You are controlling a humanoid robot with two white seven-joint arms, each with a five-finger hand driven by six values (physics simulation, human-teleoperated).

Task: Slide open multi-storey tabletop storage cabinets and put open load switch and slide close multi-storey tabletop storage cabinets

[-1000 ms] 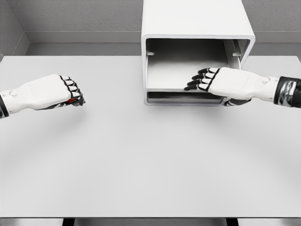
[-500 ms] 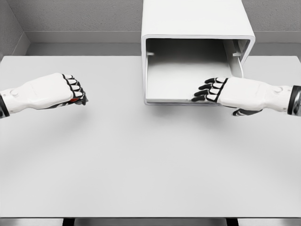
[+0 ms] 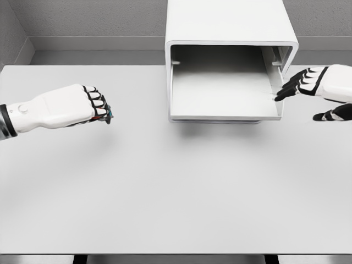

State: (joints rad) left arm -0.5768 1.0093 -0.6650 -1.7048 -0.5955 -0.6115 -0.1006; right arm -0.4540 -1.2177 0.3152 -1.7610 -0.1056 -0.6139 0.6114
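Observation:
The white storage cabinet [image 3: 228, 22] stands at the back of the table, right of the middle. Its drawer [image 3: 220, 91] is slid out, showing a bare grey floor. My left hand [image 3: 102, 110] hovers over the table left of the cabinet. It is curled into a fist around a small object with red and teal bits, the load switch [image 3: 108, 114], which is mostly hidden. My right hand [image 3: 305, 100] is just off the drawer's right front corner, with fingers [image 3: 291, 88] spread and holding nothing.
The grey table [image 3: 176, 187] runs wide in front of the cabinet, with its front edge near the bottom of the head view. A grey wall closes the back, right behind the cabinet.
The right hand came off the drawer front and moved right and up, its fingers opening. The drawer slid further out. The left fist drifted right toward the cabinet.

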